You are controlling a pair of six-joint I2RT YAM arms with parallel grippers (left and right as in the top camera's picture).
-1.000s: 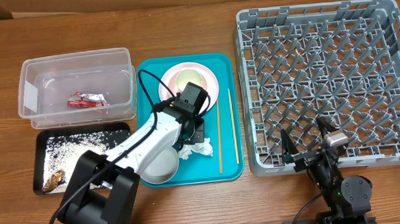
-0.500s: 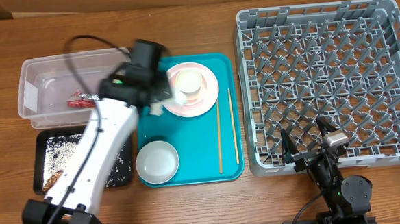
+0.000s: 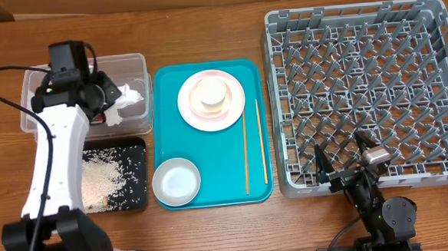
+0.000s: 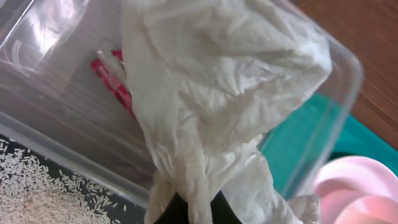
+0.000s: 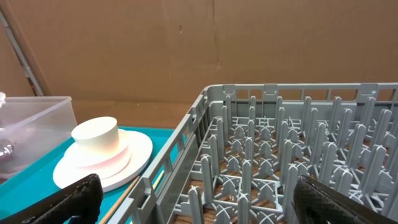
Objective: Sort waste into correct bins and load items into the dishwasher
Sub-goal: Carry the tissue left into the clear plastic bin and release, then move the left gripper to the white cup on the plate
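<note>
**Tissue hanging over the clear tub in our left grip**

We are holding the crumpled white tissue (image 3: 128,94) in our left gripper (image 3: 106,102), whose jaws are clenched tight on one bunched end of it. The tissue is hanging over the right end of the clear tub (image 3: 82,65), within the line of its walls. We cannot tell whether it is touching the floor of the tub. From the left wrist, the red wrapper (image 4: 115,84) is showing behind the tissue, lying inside the tub.

Just in front of the tub, the black tray (image 3: 136,155) is carrying a scatter of rice grains (image 3: 104,175). Our left arm is covering the left part of that tray.

The teal tray (image 3: 210,145) is sitting beside both bins. On its far half the pink plate (image 3: 234,102) is bearing the small white cup (image 3: 211,92). A white bowl (image 3: 175,182) is resting at the near left corner, and the two chopsticks (image 3: 246,157) are lying along the right side, apart from each other.

Our right gripper (image 3: 340,152) is hovering at the near edge of the grey dish rack (image 3: 367,79), with its jaws spread wide and gripping nothing.
</note>
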